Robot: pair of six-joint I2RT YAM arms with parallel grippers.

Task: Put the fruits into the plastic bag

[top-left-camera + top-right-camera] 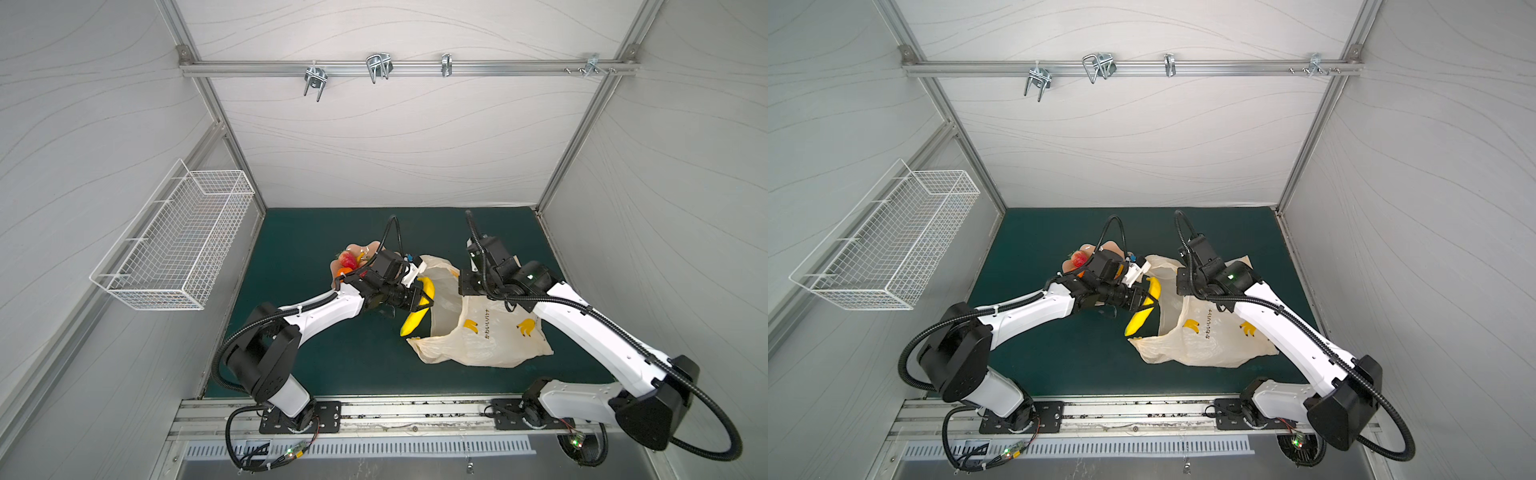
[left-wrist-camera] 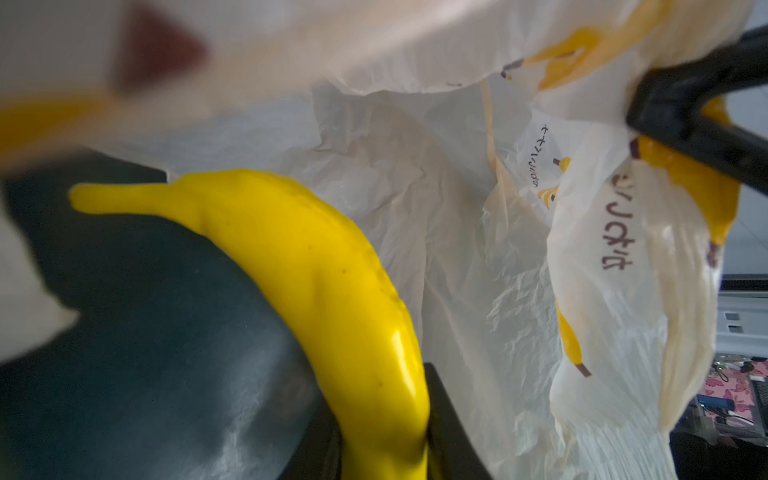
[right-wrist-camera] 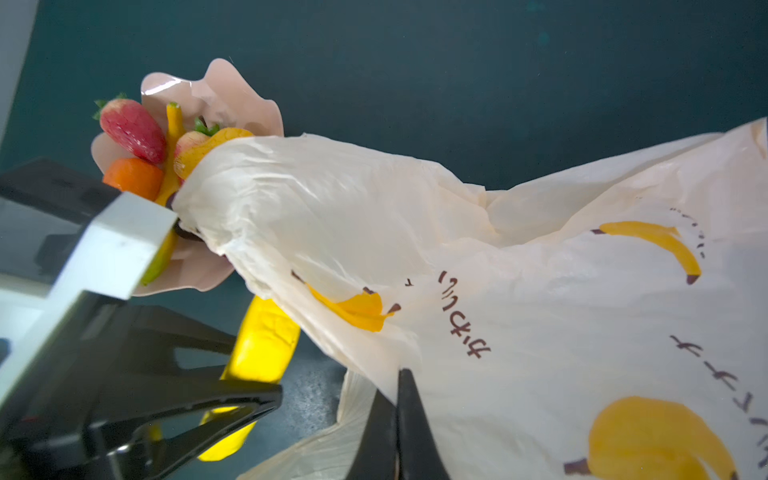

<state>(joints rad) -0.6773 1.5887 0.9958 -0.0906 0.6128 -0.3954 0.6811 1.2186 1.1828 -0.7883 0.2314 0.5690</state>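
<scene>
My left gripper [image 1: 423, 297] [image 2: 384, 436] is shut on a yellow banana [image 1: 417, 309] [image 2: 311, 270], which hangs just outside the mouth of the plastic bag [image 1: 486, 332] [image 2: 415, 187]. The cream bag lies on the green mat, and my right gripper [image 1: 465, 286] [image 3: 399, 415] is shut on its upper edge and lifts it. Behind the left wrist stands a pink bowl [image 1: 353, 249] [image 3: 224, 87]. It holds a strawberry [image 3: 133, 129], an orange [image 3: 133, 176], a second banana [image 3: 172, 137] and a pear shape [image 3: 208, 145]. The bag's handle covers part of the bowl in the right wrist view.
A white wire basket [image 1: 178, 241] hangs on the left wall. Metal hooks [image 1: 378, 66] sit on the rail at the back. The green mat [image 1: 332, 365] ends at the metal rail in front, where both arm bases stand.
</scene>
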